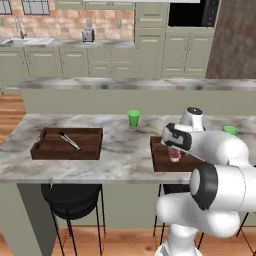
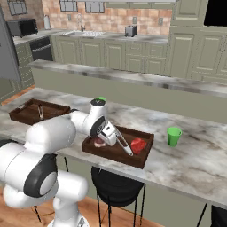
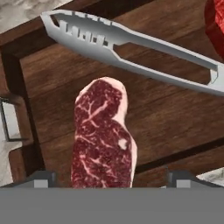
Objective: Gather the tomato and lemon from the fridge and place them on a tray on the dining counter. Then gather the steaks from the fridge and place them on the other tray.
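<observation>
- Marbled stone top of the dining counter carries two dark wood trays. Going left to right in the right base view: far tray near the counter's left end, holding what looks like tongs, too small to be sure.
- Next, near tray at the counter's front edge. Gripper hangs over its left part, jaws spread wide, nothing between them.
- Steak lies flat on the tray floor right under the claw, prob. just let go. Long axis runs along the tray's short side, narrow end toward the metal tongs.
- Tongs lie along the tray's middle; second steak beyond, by the right wall.
- Green cup stands farther right, apart from the tray.
</observation>
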